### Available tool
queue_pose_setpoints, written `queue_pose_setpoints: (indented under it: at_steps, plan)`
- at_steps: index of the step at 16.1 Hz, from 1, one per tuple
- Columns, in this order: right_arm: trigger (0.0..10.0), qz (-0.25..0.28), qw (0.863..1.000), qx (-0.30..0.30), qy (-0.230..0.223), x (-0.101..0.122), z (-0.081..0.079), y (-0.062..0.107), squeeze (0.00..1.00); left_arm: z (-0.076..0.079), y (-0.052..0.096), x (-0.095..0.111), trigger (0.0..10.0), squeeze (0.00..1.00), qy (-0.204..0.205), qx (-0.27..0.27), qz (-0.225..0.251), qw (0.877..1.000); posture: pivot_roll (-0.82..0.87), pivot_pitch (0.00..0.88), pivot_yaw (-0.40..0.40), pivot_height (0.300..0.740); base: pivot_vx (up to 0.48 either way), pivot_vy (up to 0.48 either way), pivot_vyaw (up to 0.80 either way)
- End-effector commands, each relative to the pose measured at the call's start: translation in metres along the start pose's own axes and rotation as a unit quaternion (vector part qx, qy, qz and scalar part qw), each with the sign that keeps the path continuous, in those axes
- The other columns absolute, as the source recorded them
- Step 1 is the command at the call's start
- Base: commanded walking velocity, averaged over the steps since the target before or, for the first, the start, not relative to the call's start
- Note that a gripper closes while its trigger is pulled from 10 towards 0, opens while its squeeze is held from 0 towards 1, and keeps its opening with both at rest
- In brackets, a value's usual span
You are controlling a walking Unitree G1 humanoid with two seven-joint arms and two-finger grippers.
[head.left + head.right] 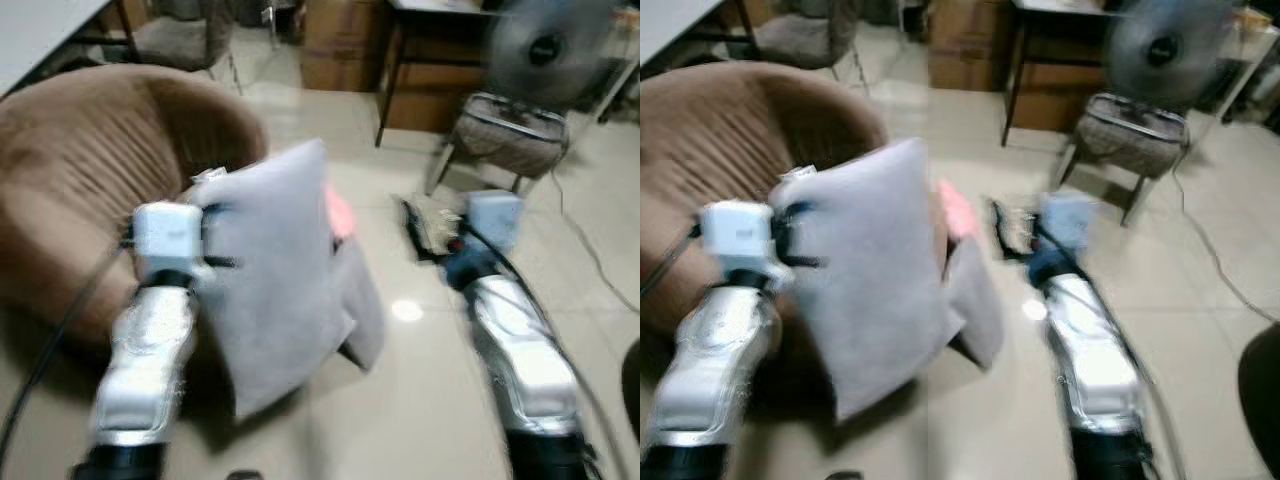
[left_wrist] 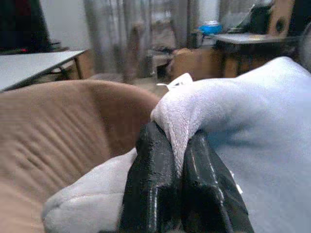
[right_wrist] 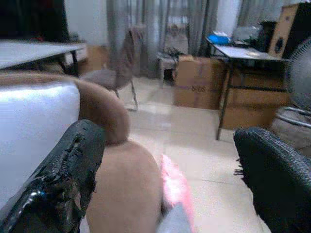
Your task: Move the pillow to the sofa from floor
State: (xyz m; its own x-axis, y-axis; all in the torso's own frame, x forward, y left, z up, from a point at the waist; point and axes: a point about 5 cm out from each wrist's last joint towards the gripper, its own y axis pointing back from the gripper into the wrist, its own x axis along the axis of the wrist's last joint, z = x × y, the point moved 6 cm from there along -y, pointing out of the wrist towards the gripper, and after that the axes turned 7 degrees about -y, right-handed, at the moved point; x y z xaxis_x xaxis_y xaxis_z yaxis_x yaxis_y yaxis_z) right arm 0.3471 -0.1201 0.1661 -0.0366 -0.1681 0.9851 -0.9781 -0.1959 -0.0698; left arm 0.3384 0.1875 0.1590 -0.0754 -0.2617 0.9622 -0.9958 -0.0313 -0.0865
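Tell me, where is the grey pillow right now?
The soft grey fabric pillow hangs off the floor ahead in the eye views, left of centre, its edge pinched by the left gripper's black fingers, beside the round brown sofa.

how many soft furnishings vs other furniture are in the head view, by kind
grey pillow: 1, pinched by the left gripper
brown sofa: 1
pink item: 1
fan: 1
chairs: 2
dark table: 1
total: 7

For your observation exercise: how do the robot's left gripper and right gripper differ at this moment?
The left gripper has its fingers shut on an edge of the grey pillow; the right gripper has its fingers spread wide, holding nothing. The left is beside the brown sofa; the right is over the floor. Both have black fingers.
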Motion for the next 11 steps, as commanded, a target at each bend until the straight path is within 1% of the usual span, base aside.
queue_pose_setpoints:
  at_steps: [1,4,6,10,11]
  plan:
    - [10.0,-0.013,1.0,-0.029,0.001,-0.0054,0.0208,0.0055,0.0,0.0115,-0.0047,0.0255,10.0,0.0,0.01,-0.016,0.046,0.999,0.06,0.0,-0.032,0.74,0.428,0.0,0.0]
    - [10.0,-0.013,1.0,-0.024,0.01,-0.0054,0.0204,0.005,0.0,0.0098,-0.0056,0.0232,10.0,0.0,0.013,-0.014,0.041,0.999,0.06,0.0,-0.033,0.74,0.465,0.0,0.0]
    - [10.0,-0.02,1.0,-0.014,0.011,-0.008,0.0169,0.0044,0.0,0.0084,-0.006,0.0219,10.0,0.0,0.014,-0.011,0.038,0.999,0.06,0.0,-0.036,0.74,0.467,0.0,0.0]
    - [10.0,-0.021,1.0,-0.013,0.011,-0.0076,0.0175,0.0035,0.0,0.0078,-0.0069,0.0213,10.0,0.0,0.016,-0.009,0.036,0.999,0.06,0.0,-0.041,0.74,0.441,0.0,0.0]
    - [10.0,-0.022,1.0,-0.012,0.019,-0.0079,0.0179,0.0038,0.0,0.0081,-0.0065,0.0204,10.0,0.0,0.017,-0.008,0.034,0.999,0.06,0.0,-0.041,0.74,0.431,0.0,0.0]
